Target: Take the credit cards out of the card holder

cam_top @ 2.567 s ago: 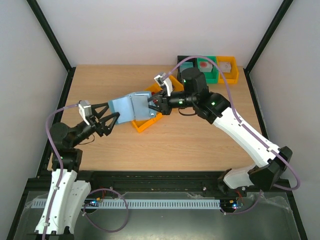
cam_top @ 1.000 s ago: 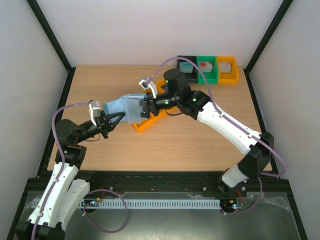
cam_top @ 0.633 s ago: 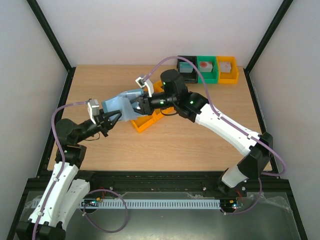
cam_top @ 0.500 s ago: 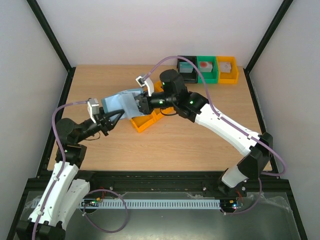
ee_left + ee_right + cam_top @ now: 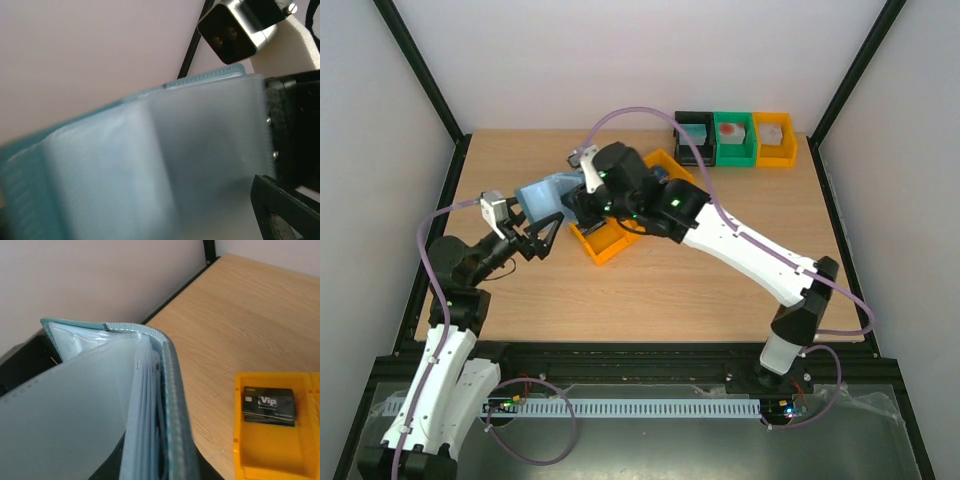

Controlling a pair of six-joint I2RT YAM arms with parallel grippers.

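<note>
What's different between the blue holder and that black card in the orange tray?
The holder is pale blue with clear sleeves; the card is black with VIP print. The holder is held up by the right gripper; the card lies in the tray. The holder is larger than the card. Both are rectangular.

The top external camera looks down from high behind the near edge of the counter (image 5: 570,290), taking in the whole surface from afar. The left wrist camera sits almost against the card holder (image 5: 150,165), which fills its blurred frame. The right wrist camera looks close along the holder's edge toward the counter and an orange bin (image 5: 237,415). All three share the holder; top and right wrist also share the bin.
</note>
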